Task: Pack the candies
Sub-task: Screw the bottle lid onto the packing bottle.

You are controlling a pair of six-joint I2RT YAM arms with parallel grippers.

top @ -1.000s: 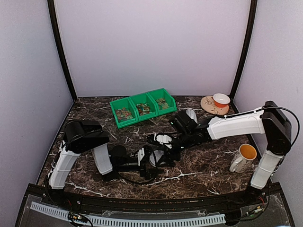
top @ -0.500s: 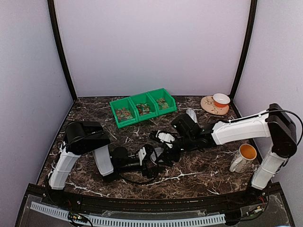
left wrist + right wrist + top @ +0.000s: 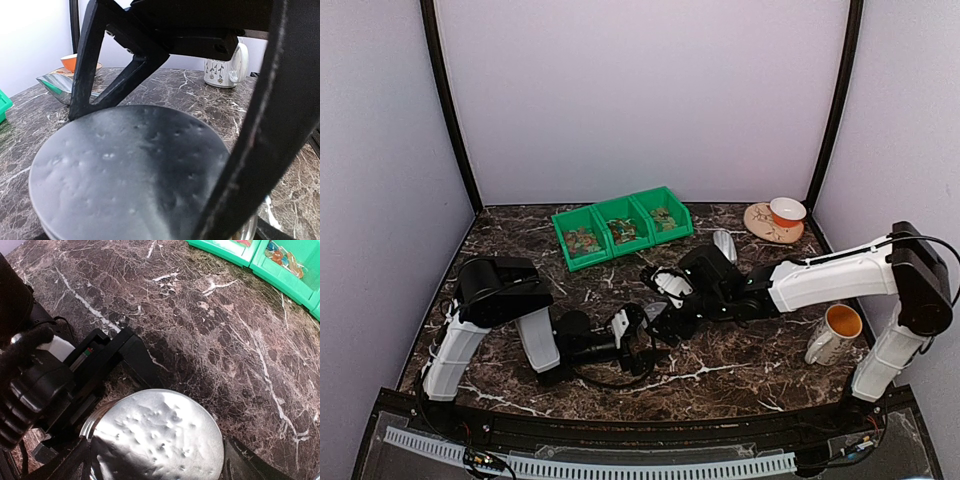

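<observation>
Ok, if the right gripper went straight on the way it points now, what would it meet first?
The grey jar lid. In the wrist view it lies straight ahead of the right gripper, between its fingers, nothing in front. How near, I cannot tell.

Soft, even light, nothing harsh
Lid is blurry lower left in the left wrist view, glares white in the right one.
</observation>
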